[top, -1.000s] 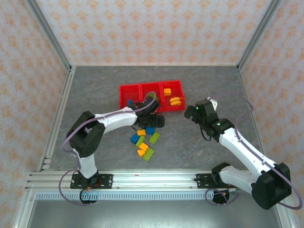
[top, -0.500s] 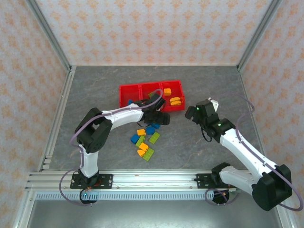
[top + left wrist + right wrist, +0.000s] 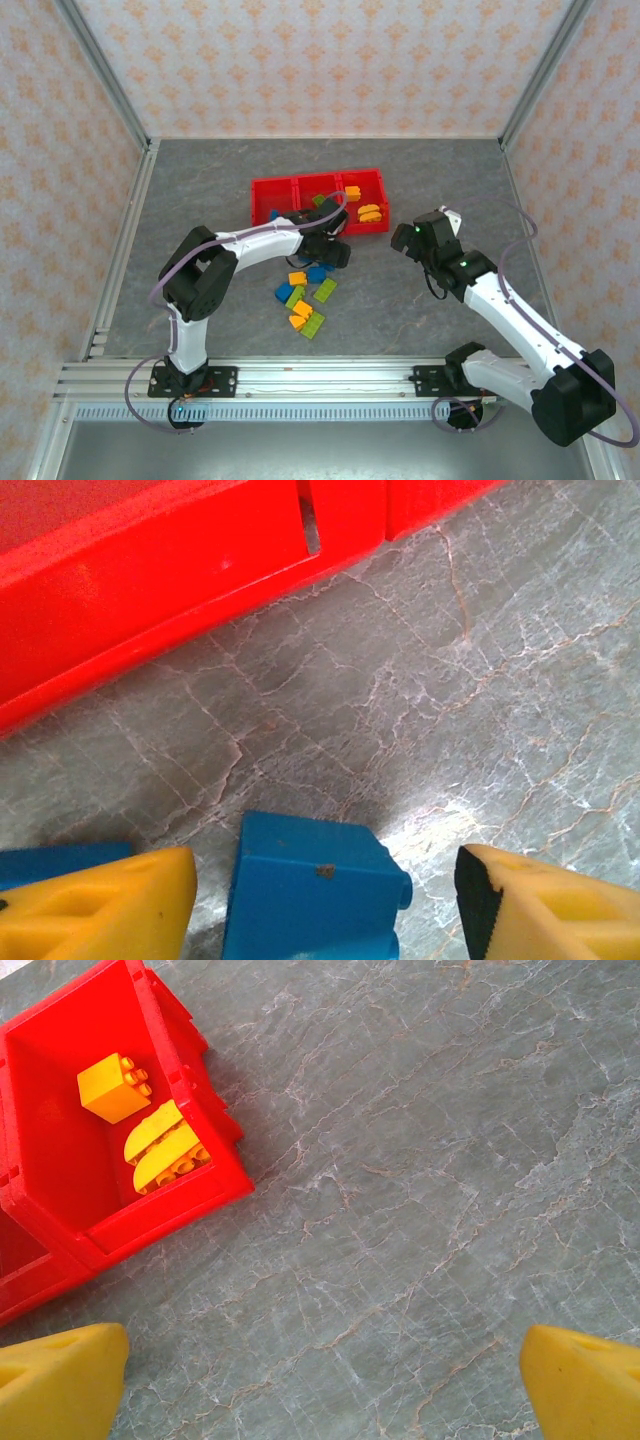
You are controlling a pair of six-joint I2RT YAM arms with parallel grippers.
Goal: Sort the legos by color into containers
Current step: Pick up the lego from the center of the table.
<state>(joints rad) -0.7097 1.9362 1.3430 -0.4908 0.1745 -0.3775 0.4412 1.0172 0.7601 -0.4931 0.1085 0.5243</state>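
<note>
A blue lego (image 3: 310, 890) lies on the table between the fingers of my left gripper (image 3: 325, 880), which is open with a gap on each side. A second blue lego (image 3: 55, 858) peeks out behind the left finger (image 3: 100, 905). The red containers (image 3: 318, 203) stand just beyond, and their front wall (image 3: 150, 580) is close. From above, my left gripper (image 3: 330, 252) hovers between the containers and the loose legos (image 3: 303, 296). My right gripper (image 3: 325, 1350) is open over bare table, to the right of the right container (image 3: 150, 1215), which holds orange-yellow legos (image 3: 165, 1148).
Loose blue, green and orange legos spread from just under the left gripper toward the near edge, ending at a green one (image 3: 313, 324). The left container holds a blue lego (image 3: 273, 215). Metal frame posts and patterned walls enclose the grey table (image 3: 200, 200).
My left arm has turned its gripper a little, and its jaws have narrowed around the blue lego. The right arm has stayed still.
</note>
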